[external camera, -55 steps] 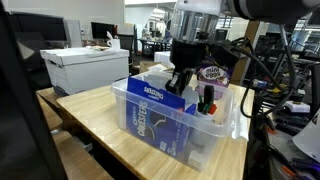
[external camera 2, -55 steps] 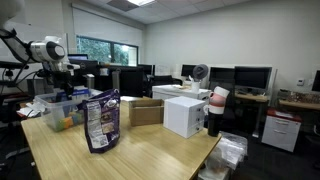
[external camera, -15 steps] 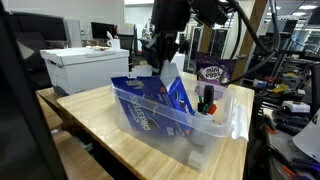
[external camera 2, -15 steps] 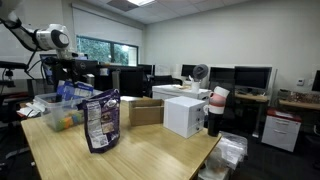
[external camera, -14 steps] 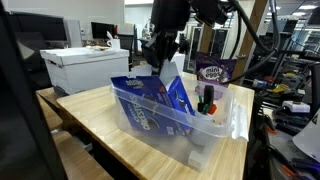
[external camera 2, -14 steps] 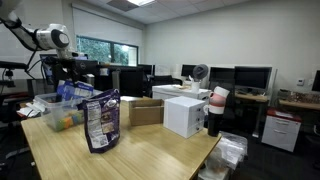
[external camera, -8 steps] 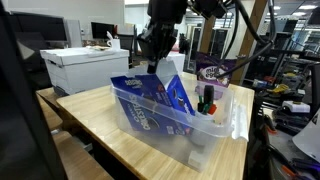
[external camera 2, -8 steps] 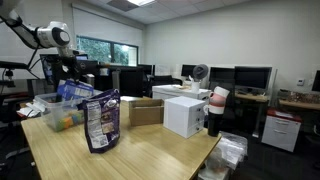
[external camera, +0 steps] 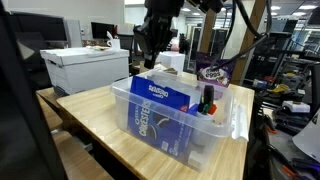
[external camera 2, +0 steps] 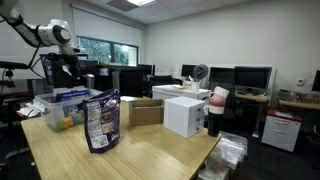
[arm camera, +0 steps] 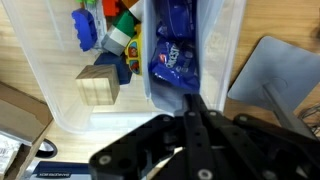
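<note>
Busy office lab behind; up front a wooden table (external camera: 85, 118), with a clear bin (external camera: 214, 128) close to one end edge; inside, along the bin's long wall, a blue cookie bag (external camera: 163, 94), standing on edge; toy blocks (arm camera: 112, 30) beside it, past a clear wall. Directly above the bag and apart from it, the pincer (external camera: 151, 64); fingers (arm camera: 190, 118) pressed together, holding nothing. Bag straight down from the fingertips, long axis parallel to the bin's long side; purple snack bag (external camera: 212, 73) upright on the table just beyond the bin.
</note>
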You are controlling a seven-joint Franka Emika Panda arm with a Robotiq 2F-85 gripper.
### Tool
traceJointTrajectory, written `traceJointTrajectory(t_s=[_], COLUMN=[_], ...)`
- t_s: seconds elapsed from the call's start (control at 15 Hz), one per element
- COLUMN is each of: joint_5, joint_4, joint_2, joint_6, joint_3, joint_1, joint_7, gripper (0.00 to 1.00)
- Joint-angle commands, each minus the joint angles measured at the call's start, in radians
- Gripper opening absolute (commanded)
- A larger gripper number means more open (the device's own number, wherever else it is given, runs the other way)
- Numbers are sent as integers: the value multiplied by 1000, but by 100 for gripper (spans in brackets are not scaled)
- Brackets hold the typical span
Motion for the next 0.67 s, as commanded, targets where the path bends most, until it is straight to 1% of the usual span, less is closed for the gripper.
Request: traceJointTrajectory(t_s=[0.0, 0.4, 0.47, 0.53, 0.6], joint_5=[12, 56, 73, 85, 99], joint_4=[-10, -5, -7, -7, -12], joint_2=[-16, -10, -9, -8, -8], joint_6=[-15, -14, -16, -18, -20], joint_3=[2, 14, 18, 22, 27], joint_1=[-3, 3, 5, 6, 8], joint_7=[-8, -31, -41, -46, -51], gripper=[4, 3, 5, 29, 29])
